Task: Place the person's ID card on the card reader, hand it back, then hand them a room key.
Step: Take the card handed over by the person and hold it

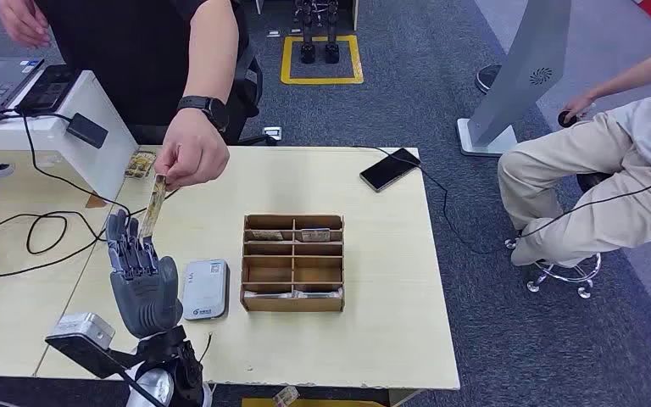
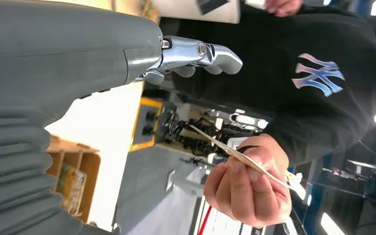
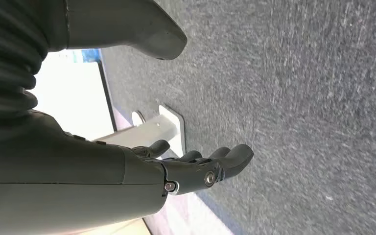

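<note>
1. Step in hand: receiving the ID card [image 1: 153, 206], pinched in the person's hand [image 1: 191, 154] just above the left hand [image 1: 140, 275].
2. Left hand: raised over the desk [image 1: 373, 280], fingers [image 1: 123, 242] spread, holding nothing.
3. Right hand [image 3: 196, 169]: hanging, fingers loosely apart, empty.
4. Next move calls for pinching the card, then carrying it to the card reader [image 1: 204, 289].
</note>
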Controlling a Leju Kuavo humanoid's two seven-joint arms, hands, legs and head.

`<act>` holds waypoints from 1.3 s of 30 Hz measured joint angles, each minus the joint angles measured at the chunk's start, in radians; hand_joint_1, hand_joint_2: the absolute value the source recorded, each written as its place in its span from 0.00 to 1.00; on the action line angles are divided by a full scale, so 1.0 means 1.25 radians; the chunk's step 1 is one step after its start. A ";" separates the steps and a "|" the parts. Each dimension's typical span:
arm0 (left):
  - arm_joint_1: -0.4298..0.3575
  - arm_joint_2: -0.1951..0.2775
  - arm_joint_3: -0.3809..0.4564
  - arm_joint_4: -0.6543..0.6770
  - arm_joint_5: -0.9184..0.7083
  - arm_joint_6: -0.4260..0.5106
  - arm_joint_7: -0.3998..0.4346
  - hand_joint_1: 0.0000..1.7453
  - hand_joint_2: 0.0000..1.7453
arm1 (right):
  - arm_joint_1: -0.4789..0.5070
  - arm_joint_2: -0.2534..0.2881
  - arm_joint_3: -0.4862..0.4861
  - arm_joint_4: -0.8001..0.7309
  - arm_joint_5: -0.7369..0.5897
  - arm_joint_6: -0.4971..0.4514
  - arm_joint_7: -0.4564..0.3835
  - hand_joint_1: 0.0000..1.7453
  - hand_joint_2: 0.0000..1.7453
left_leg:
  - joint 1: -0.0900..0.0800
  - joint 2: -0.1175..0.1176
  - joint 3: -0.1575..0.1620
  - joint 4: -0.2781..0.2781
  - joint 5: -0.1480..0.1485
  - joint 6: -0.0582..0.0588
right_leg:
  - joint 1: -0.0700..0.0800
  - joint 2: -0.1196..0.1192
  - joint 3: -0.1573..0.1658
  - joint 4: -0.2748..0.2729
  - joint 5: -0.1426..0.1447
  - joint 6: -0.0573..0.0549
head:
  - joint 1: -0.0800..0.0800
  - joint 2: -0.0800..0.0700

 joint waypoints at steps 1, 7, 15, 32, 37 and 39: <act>-0.003 0.001 0.000 0.001 -0.001 0.001 0.000 0.00 0.00 | 0.000 0.000 0.000 0.000 0.000 0.000 0.000 0.00 1.00 | 0.000 0.000 0.000 0.000 0.000 0.000 | 0.000 0.000 0.000 0.000 0.000 0.000 | 0.000 0.000; -0.019 0.006 0.000 0.013 -0.003 0.006 0.000 0.00 0.00 | 0.005 -0.001 -0.002 0.000 -0.002 0.000 0.001 0.00 1.00 | 0.000 0.000 0.000 0.000 0.000 0.000 | 0.000 0.000 0.000 0.000 0.000 0.000 | 0.000 0.000; -0.093 0.014 -0.006 0.060 -0.081 0.107 0.029 0.00 1.00 | 0.005 -0.001 -0.012 0.000 -0.011 0.048 -0.005 0.00 1.00 | 0.000 0.000 0.000 0.000 0.000 0.000 | 0.000 0.000 0.000 0.000 0.000 0.000 | 0.000 0.000; -0.351 -0.068 0.313 0.323 -0.907 0.267 -0.051 0.00 1.00 | -0.028 -0.003 0.002 0.000 0.044 0.149 0.025 0.00 1.00 | 0.000 0.000 0.000 0.000 0.001 0.000 | 0.000 0.000 0.000 0.001 0.001 0.000 | 0.000 0.000; -0.367 -0.089 0.401 0.330 -0.985 0.267 -0.057 0.00 1.00 | -0.034 -0.004 0.014 0.000 0.051 0.153 0.020 0.00 1.00 | 0.000 0.000 0.000 0.000 0.001 0.000 | 0.000 0.000 0.000 0.001 0.001 0.000 | 0.000 0.000; -0.368 -0.091 0.407 0.331 -0.989 0.267 -0.057 0.00 1.00 | -0.035 -0.004 0.016 0.000 0.052 0.153 0.019 0.00 1.00 | 0.000 0.000 0.000 0.000 0.001 0.000 | 0.000 0.000 0.000 0.001 0.001 0.000 | 0.000 0.000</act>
